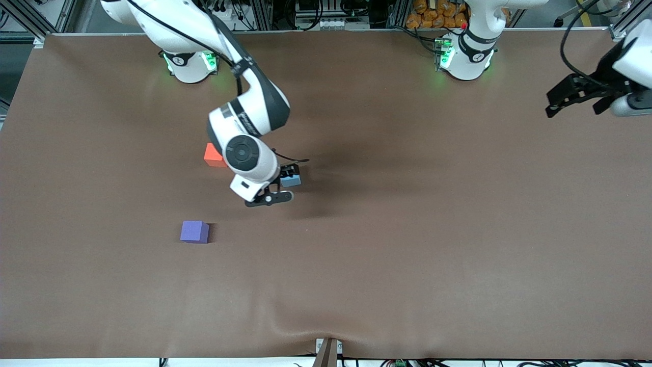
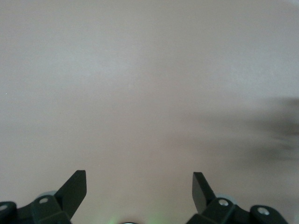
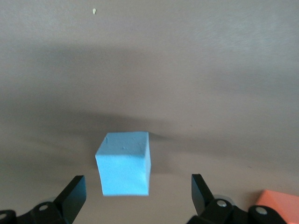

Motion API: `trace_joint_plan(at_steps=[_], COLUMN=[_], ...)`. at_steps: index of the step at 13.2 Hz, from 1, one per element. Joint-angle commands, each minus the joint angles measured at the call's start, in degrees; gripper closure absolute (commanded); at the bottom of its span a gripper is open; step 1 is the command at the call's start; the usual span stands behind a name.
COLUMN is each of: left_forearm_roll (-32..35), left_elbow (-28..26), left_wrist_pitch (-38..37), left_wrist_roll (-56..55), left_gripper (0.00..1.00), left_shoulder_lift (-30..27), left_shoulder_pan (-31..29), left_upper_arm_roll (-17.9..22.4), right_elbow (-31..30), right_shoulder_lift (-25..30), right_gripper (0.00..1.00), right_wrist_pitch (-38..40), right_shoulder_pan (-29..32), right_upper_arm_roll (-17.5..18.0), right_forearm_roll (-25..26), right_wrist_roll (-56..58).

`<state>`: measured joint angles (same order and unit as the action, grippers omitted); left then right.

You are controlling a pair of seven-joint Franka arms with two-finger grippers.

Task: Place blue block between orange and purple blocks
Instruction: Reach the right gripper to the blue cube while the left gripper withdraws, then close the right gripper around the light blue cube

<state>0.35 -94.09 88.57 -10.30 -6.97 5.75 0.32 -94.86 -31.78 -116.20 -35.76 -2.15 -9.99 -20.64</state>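
Note:
The blue block (image 1: pixel 291 180) (image 3: pixel 124 163) rests on the brown table (image 1: pixel 407 229), a little nearer to the front camera than the orange block (image 1: pixel 213 156) (image 3: pixel 280 205). The purple block (image 1: pixel 194 232) lies nearer still, apart from both. My right gripper (image 1: pixel 282 186) (image 3: pixel 138 191) hangs low over the blue block, open, its fingers (image 3: pixel 74 192) wide of the block's sides and not touching it. The right arm's wrist hides part of the orange block in the front view. My left gripper (image 1: pixel 571 108) (image 2: pixel 139 186) moves, open, high over the table at the left arm's end, holding nothing.
Both robot bases (image 1: pixel 189 63) (image 1: pixel 466 56) stand along the table's edge farthest from the front camera. A small clamp (image 1: pixel 327 351) sits at the nearest edge. The left wrist view shows only bare table.

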Motion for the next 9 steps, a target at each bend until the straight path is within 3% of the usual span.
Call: trace_joint_plan(at_steps=[1, 3, 7, 8, 9], left_forearm_roll=[1.3, 1.2, 1.2, 1.2, 1.1], left_elbow=[-5.0, -4.4, -3.7, -3.7, -3.7], left_wrist_pitch=[4.4, 4.2, 3.8, 3.8, 3.8], left_wrist_roll=[-0.2, -0.2, -0.2, 0.0, 0.6], left_gripper=[0.00, 0.00, 0.00, 0.00, 0.00], left_shoulder_lift=[-1.6, -1.1, -1.1, -1.0, -0.9], left_shoulder_pan=[-0.6, -0.2, -0.3, -0.6, -0.9], left_upper_arm_roll=[-1.3, -2.1, -4.3, -4.3, -4.1], right_elbow=[-1.2, -4.9, -6.4, -6.4, -6.2], right_shoulder_lift=[-2.6, -3.0, -3.1, -3.2, -3.1], right_gripper=[0.00, 0.00, 0.00, 0.54, 1.00], right_wrist_pitch=[-4.2, -9.8, -10.7, -10.8, -10.0], right_shoulder_pan=[-2.5, -3.8, -5.3, -5.1, -4.8], right_upper_arm_roll=[-0.8, -0.8, -0.9, -0.9, -0.8], right_forearm_roll=[-0.3, -0.2, 0.0, 0.2, 0.1], right_wrist_roll=[-1.2, -2.4, -3.5, -3.5, -4.1])
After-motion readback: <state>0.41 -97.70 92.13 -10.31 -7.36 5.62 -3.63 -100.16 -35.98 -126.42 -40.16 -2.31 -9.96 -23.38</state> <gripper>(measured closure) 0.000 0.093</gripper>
